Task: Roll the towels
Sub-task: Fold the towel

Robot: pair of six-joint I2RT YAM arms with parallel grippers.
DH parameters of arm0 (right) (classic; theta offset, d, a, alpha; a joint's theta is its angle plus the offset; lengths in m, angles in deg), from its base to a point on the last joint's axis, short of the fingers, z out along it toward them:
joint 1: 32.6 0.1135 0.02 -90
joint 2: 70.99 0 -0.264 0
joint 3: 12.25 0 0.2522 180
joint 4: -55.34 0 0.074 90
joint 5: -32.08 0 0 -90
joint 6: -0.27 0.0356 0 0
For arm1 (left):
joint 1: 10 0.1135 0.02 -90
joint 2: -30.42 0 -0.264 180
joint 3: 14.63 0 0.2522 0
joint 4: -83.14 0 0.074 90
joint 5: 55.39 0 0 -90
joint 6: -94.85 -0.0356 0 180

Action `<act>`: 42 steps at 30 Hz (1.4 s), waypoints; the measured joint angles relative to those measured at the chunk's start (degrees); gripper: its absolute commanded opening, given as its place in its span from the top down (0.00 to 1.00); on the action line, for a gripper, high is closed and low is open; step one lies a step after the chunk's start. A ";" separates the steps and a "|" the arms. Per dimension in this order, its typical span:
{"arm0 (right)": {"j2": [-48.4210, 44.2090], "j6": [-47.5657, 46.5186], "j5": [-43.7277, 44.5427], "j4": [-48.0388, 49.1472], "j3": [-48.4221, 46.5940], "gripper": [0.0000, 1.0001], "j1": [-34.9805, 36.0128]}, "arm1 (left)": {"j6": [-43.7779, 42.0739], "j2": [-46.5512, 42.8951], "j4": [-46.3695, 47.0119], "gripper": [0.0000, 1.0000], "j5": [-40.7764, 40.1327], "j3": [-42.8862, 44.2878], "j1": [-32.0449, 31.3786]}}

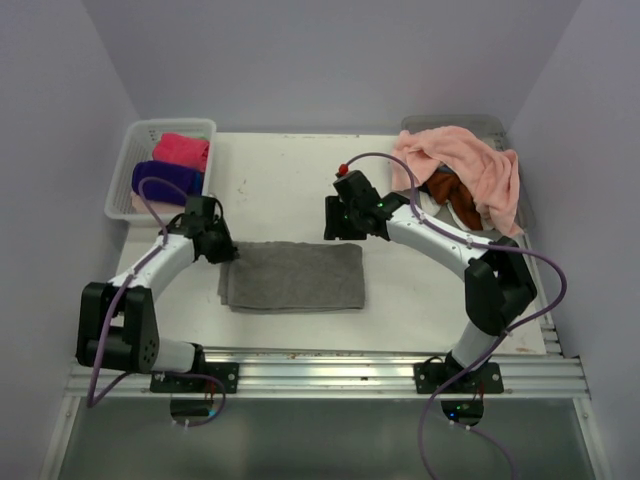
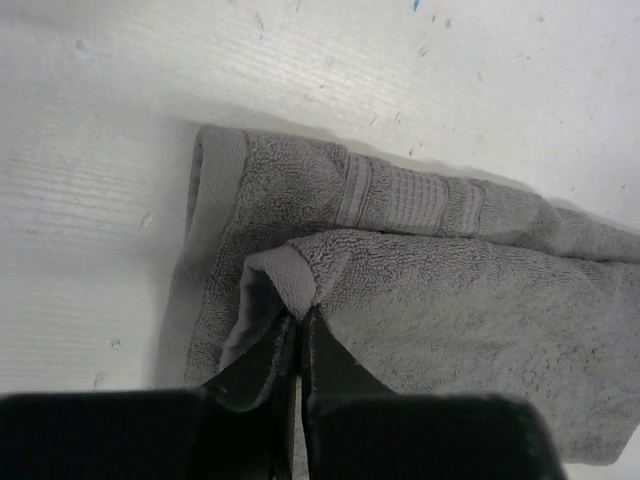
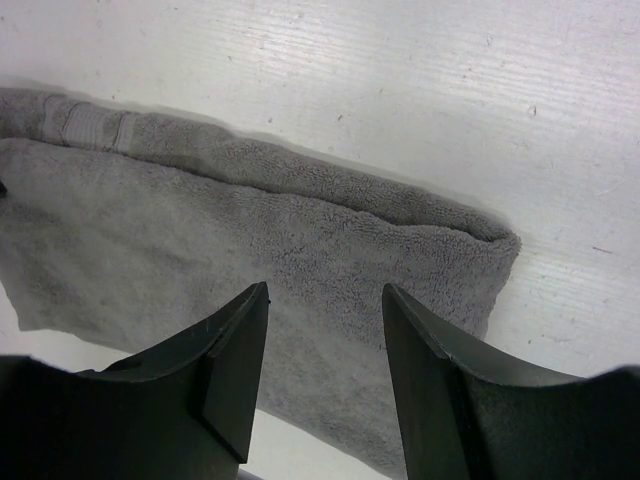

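A grey towel (image 1: 295, 276) lies folded flat in the middle of the table. My left gripper (image 1: 222, 250) is shut on its left end; in the left wrist view the gripper (image 2: 300, 315) pinches a lifted fold of the grey towel (image 2: 450, 300). My right gripper (image 1: 340, 222) is open and empty above the towel's far right corner; in the right wrist view the gripper (image 3: 325, 295) hovers over the grey towel (image 3: 200, 240). Rolled hot pink (image 1: 182, 150) and purple (image 1: 166, 180) towels lie in the left basket. A salmon pink towel (image 1: 470, 165) drapes over the right basket.
A white basket (image 1: 125, 175) stands at the back left. A grey basket (image 1: 455, 124) at the back right holds a rust orange towel (image 1: 462, 198) under the pink one. White walls enclose the table on three sides.
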 measured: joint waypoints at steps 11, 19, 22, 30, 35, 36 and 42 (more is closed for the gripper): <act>0.02 -1.33 0.20 -0.17 0.81 0.34 -1.03 | 0.57 -1.60 -5.11 1.00 -4.28 9.09 -0.04; 0.48 -2.40 -0.94 -0.39 2.60 0.20 -1.99 | 0.59 2.01 -6.95 1.00 -8.13 14.73 -0.04; 1.11 -2.21 -2.99 0.85 4.61 0.21 -1.99 | 0.61 5.01 -6.99 1.00 -9.07 15.08 -0.04; 3.28 3.02 -10.49 7.85 14.73 0.35 -1.99 | 0.66 7.13 -7.13 1.00 -10.54 15.08 -0.04; 3.10 5.73 -11.67 12.46 17.68 0.88 -2.12 | 0.66 7.13 -7.10 1.00 -10.71 15.08 -0.04; 3.10 6.47 -11.78 12.66 17.88 0.99 -2.05 | 0.66 7.10 -7.10 1.00 -10.69 15.08 -0.04; 2.08 7.13 -9.77 12.63 17.90 1.00 -1.97 | 0.68 5.84 -8.33 1.00 -11.39 15.43 -0.46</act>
